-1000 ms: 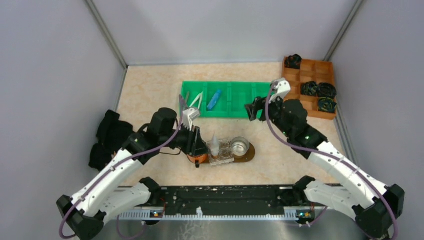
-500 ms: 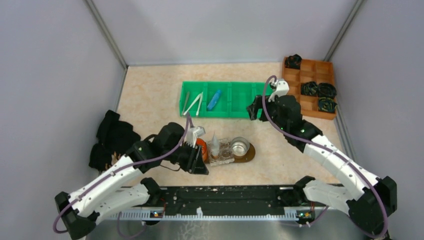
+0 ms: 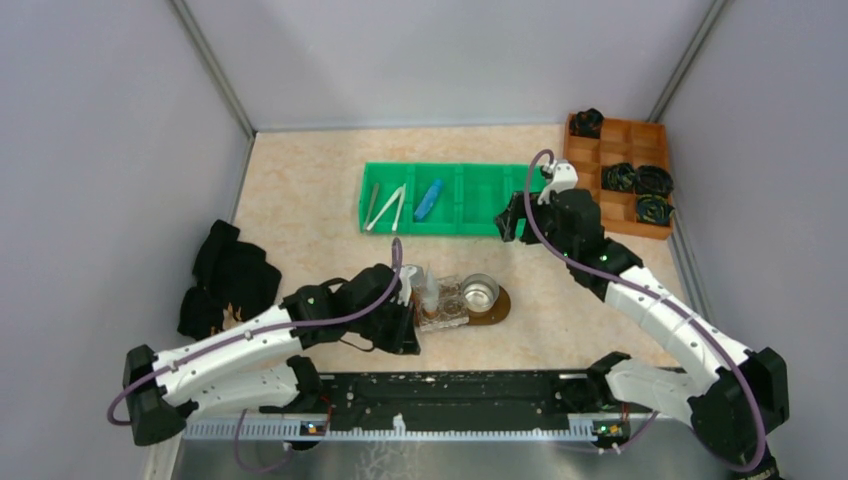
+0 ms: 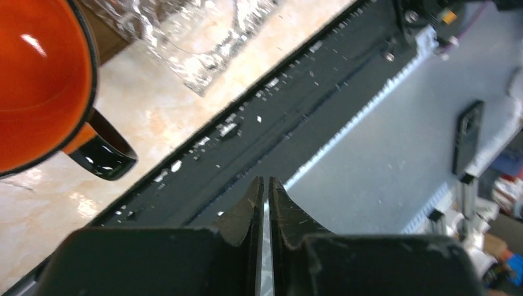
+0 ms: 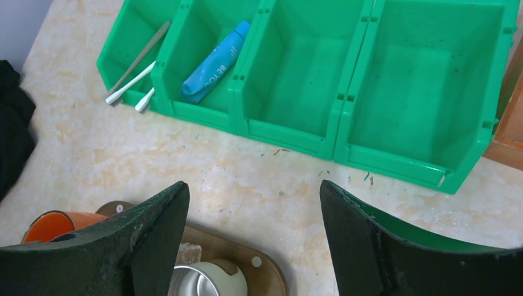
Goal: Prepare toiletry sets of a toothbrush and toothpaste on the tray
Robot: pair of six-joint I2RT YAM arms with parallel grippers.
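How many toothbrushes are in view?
3, all in the leftmost compartment of the green bin: a grey toothbrush and two white toothbrushes. None shows on the tray; clutter there may hide some.

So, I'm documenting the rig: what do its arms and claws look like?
The left arm and right arm have white links, black joints and a purple cable each. The left claw and right claw have two matte black tapered fingers each.

The bin (image 5: 296, 92) is green plastic, smooth with a dull sheen; the tube (image 5: 216, 61) is soft blue plastic, matt. The mug (image 4: 37, 80) is glossy orange glaze, its handle shiny black. The table (image 5: 247, 166) is mottled beige, stone-look, smooth. The tray (image 5: 271, 277) is brown wood, and the cup (image 5: 194, 287) is brushed metal.
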